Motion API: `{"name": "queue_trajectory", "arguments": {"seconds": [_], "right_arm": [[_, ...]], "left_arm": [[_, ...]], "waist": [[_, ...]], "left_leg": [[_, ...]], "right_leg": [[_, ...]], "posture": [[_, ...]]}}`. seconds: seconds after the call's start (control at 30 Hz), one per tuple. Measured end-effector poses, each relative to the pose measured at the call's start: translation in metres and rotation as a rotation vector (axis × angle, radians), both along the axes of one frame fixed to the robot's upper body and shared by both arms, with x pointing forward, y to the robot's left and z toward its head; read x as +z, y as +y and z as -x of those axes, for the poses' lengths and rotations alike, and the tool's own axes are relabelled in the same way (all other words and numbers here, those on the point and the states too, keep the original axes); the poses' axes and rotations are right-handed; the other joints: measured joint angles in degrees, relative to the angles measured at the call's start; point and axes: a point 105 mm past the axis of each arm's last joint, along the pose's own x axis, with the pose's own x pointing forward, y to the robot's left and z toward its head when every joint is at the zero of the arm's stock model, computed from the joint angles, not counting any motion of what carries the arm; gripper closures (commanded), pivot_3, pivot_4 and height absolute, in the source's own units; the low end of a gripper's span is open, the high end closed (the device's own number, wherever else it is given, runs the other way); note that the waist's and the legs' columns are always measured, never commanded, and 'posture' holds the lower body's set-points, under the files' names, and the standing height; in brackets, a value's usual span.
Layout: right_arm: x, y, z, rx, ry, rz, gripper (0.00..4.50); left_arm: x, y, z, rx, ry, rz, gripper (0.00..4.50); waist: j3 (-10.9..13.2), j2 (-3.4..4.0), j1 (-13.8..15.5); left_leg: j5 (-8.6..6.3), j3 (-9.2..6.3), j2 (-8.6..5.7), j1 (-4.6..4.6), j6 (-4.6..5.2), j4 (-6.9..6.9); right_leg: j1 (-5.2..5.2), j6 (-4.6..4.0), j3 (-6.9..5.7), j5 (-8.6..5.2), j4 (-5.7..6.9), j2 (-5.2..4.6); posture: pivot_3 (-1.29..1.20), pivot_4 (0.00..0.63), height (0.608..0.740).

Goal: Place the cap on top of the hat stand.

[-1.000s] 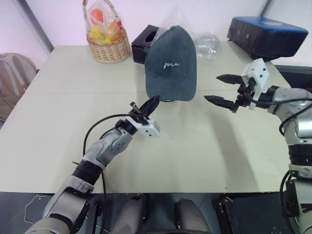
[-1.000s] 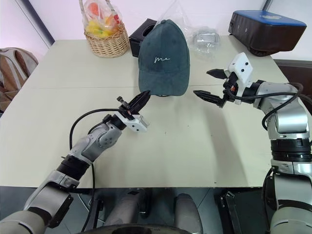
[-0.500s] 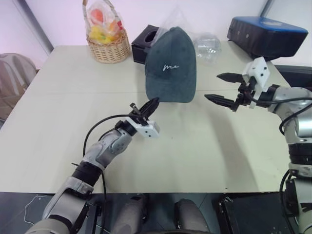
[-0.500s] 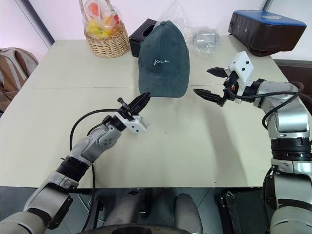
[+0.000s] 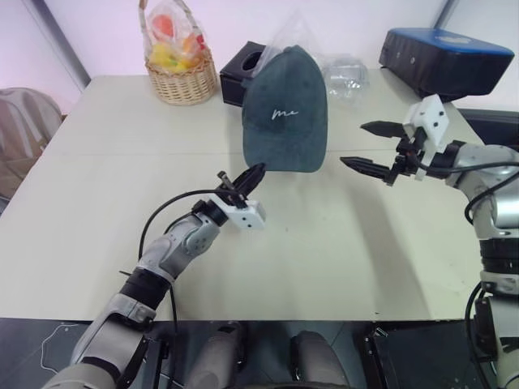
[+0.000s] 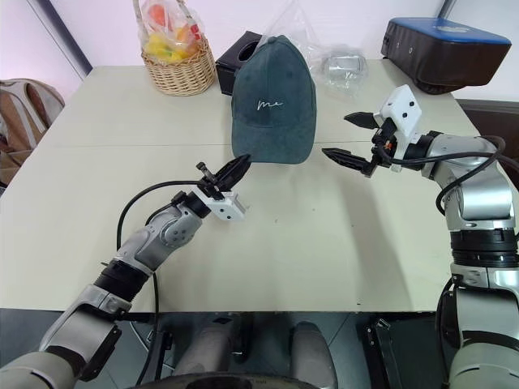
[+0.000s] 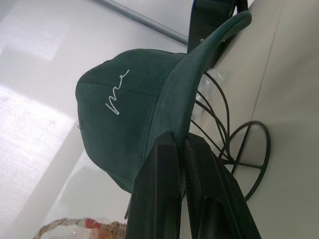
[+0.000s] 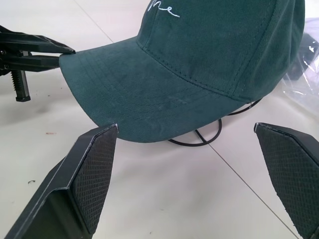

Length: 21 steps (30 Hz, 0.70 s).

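Cap [image 5: 285, 109]: sits draped over the hat stand [image 7: 234, 149] at the far middle of the counter [image 5: 340, 243], brim pointing toward the near edge.
Step in hand: judged to be the last one, with the cap seated and the grip on the brim not yet let go.
Left gripper [image 5: 250, 176]: jaws pressed together on the brim's near-left edge, a thin pinch of fabric between them.
Right gripper [image 5: 371, 148]: jaws spread wide and holding nothing, level with the brim and just to its right.
Next move: likely calls for opening the left jaws gently and drawing back toward the near side without dragging the brim along.
Look of the cap: dark teal-grey soft fabric, curved stitched brim, small white cursive lettering on the front; crown rounded out, black wire hoops and ring base showing beneath.
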Motion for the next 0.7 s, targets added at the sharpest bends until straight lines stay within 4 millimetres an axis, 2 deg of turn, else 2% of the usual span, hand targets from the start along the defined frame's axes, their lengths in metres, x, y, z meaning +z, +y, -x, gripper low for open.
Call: {"name": "queue_trajectory", "arguments": {"seconds": [0.2, 0.27, 0.33, 0.53, 0.7], "right_arm": [[0.0003, 0.0001, 0.0, 0.0, -0.001, 0.0, 0.0], [0.0003, 0.0001, -0.0001, 0.0, -0.001, 0.0, 0.0], [0.0005, 0.0001, -0.0001, 0.0, -0.002, 0.0, 0.0], [-0.0002, -0.0007, -0.0005, -0.002, 0.002, -0.002, 0.0], [-0.0002, -0.0007, -0.0005, -0.003, 0.002, -0.001, 0.0]], "left_arm": [[-0.0002, -0.0004, -0.0005, 0.001, 0.007, -0.003, 4.32], [0.0, -0.0009, -0.0004, 0.0, 0.011, -0.008, 3.75], [-0.0062, 0.0003, -0.0027, 0.009, 0.044, -0.024, 2.96], [-0.0086, 0.0007, -0.0036, 0.011, 0.059, -0.032, 0.04], [-0.0097, -0.0001, -0.003, 0.002, 0.068, -0.041, 0.04]], "waist": [[0.0, 0.0, 0.01], [0.0, 0.0, 0.02], [0.0, 0.0, 0.0], [0.0, 0.0, 0.0], [0.0, 0.0, -0.01]], "left_leg": [[0.0, 0.0, 0.0, 0.0, 0.0, 0.0], [0.0, 0.0, 0.0, 0.0, 0.0, 0.0], [0.0, 0.0, 0.0, -0.01, 0.0, 0.0], [0.0, 0.0, 0.0, -0.01, 0.0, 0.0], [0.0, 0.0, 0.0, -0.01, 0.0, 0.0]], "right_leg": [[0.0, 0.0, 0.0, 0.0, 0.0, 0.0], [0.01, 0.0, 0.0, 0.0, 0.0, 0.0], [-0.02, 0.0, 0.0, 0.0, 0.0, 0.0], [-0.01, 0.0, 0.0, 0.0, 0.0, 0.0], [-0.02, 0.0, 0.0, 0.0, 0.0, 0.0]], "posture": [[0.0, 0.15, 0.74], [0.0, 0.15, 0.74], [0.0, 0.15, 0.74], [0.0, 0.15, 0.74], [0.0, 0.15, 0.74]]}}
